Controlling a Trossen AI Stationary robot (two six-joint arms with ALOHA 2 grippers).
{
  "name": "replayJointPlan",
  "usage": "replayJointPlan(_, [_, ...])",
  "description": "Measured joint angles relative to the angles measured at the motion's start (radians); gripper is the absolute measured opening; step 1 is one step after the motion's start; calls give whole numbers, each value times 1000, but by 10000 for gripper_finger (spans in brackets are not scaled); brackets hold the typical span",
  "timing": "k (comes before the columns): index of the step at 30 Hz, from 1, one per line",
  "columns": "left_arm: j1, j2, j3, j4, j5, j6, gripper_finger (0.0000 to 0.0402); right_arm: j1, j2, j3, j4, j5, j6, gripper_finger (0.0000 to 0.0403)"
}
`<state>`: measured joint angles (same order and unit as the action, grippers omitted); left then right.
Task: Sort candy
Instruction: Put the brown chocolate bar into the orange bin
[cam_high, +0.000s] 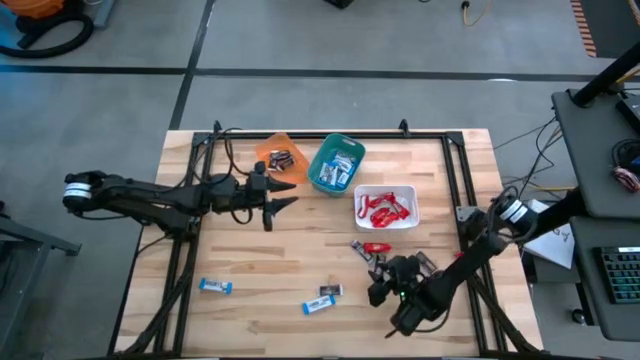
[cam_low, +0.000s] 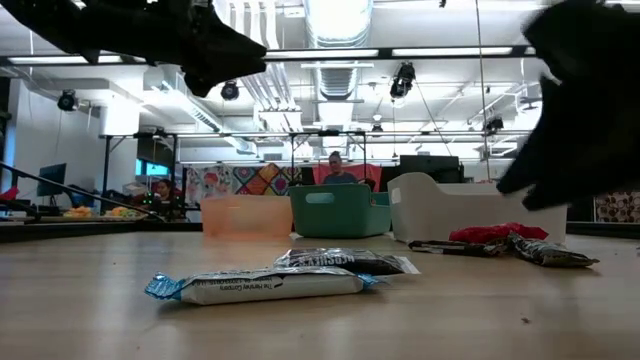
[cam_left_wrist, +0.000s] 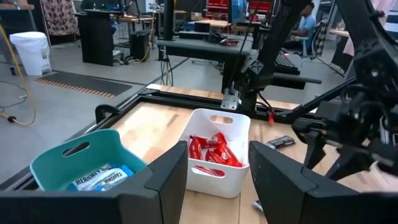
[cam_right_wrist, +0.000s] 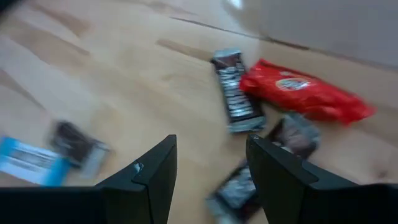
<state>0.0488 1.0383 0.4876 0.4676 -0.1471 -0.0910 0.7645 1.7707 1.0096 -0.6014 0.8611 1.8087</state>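
Pale wooden tabletop (cam_high: 250, 260): light tan plank grain, edged by a black metal frame (cam_high: 330, 133).
Translucent orange plastic bin (cam_high: 278, 158), near the far edge: holds dark brown wrapped bars.
Teal plastic bin (cam_high: 337, 164), beside it: light blue-and-white wrappers inside.
White plastic bin (cam_high: 386, 206): shiny red wrappers inside.
Loose red-wrapped candy bar (cam_high: 376, 247), below the white bin.
Dark brown wrapped bars (cam_right_wrist: 236, 90) with pale lettering, near the right edge.
Blue-and-white wrapped bars (cam_high: 215, 287), toward the near edge.
Both arms: black.

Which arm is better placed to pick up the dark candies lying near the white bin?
The right. Its open gripper hovers by the dark candies, while the left gripper, also open, waits near the orange bin.
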Motion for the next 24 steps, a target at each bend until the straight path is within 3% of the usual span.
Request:
replayJointPlan(6, [0, 4, 1, 6, 0, 0, 154, 67, 95, 0, -26, 73, -216, 182])
replayJointPlan(8, [0, 4, 1, 7, 0, 0, 154, 89, 111, -5, -42, 127, -221, 183])
replayJointPlan(11, [0, 4, 1, 8, 0, 2, 154, 112, 124, -28, -91, 236, 3, 183])
replayJointPlan(14, [0, 4, 1, 8, 0, 3, 154, 114, 149, -36, -88, 265, 177, 183])
replayJointPlan(24, [0, 5, 1, 11, -1, 3, 154, 87, 258, 2, -75, 173, 214, 183])
